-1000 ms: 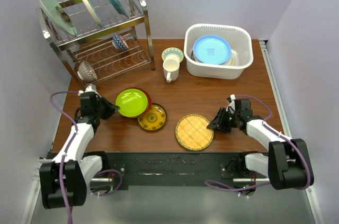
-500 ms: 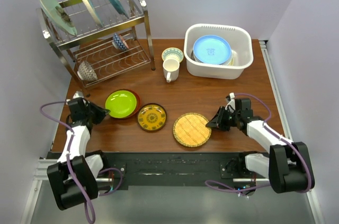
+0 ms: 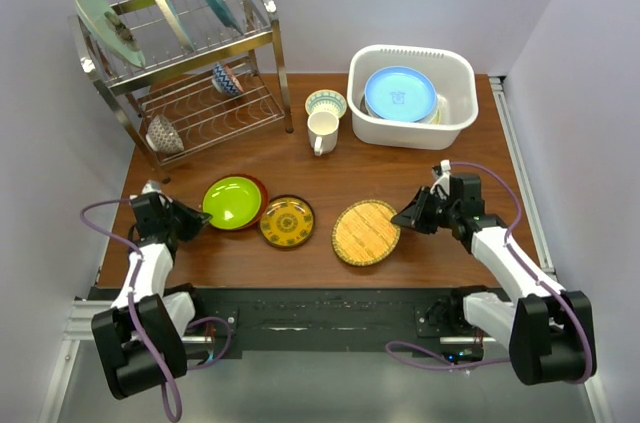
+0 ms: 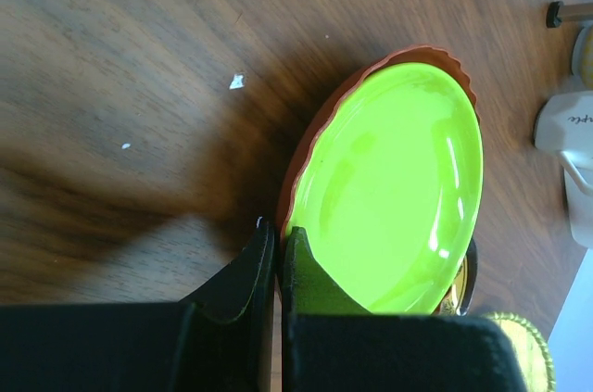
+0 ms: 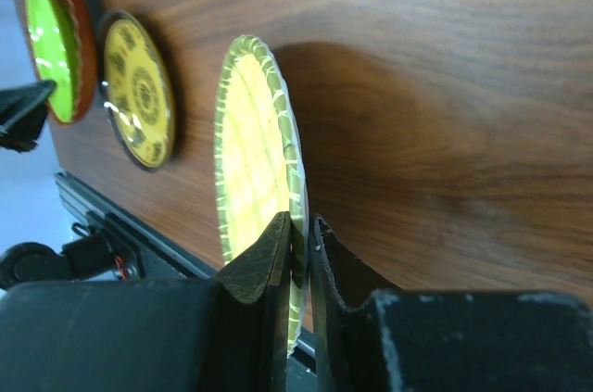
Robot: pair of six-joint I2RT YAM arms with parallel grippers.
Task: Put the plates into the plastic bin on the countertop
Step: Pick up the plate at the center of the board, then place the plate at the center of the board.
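Observation:
My left gripper (image 3: 199,219) (image 4: 278,236) is shut on the left rim of the lime green plate (image 3: 233,202) (image 4: 398,197), which lies in the red-orange plate (image 4: 310,146). One finger rests over the green plate, the other outside the rim. A yellow patterned plate (image 3: 287,221) (image 5: 139,95) lies flat beside them. My right gripper (image 3: 404,219) (image 5: 304,236) is shut on the right edge of the yellow woven plate (image 3: 367,232) (image 5: 250,151), which is tilted with that edge raised. The white plastic bin (image 3: 412,133) stands at the back right, with a blue-rimmed plate (image 3: 400,93) on top of other plates inside.
A metal dish rack (image 3: 200,73) at the back left holds plates on edge and small bowls. A white mug (image 3: 322,131) (image 4: 570,132) and a small bowl (image 3: 326,103) stand between the rack and the bin. Walls close in on three sides of the countertop (image 3: 330,178).
My right gripper closed on the woven plate's edge and tipped it up, shifting it slightly toward the back. My left gripper drew back to the left, dragging the lime green and red-orange plates with it.

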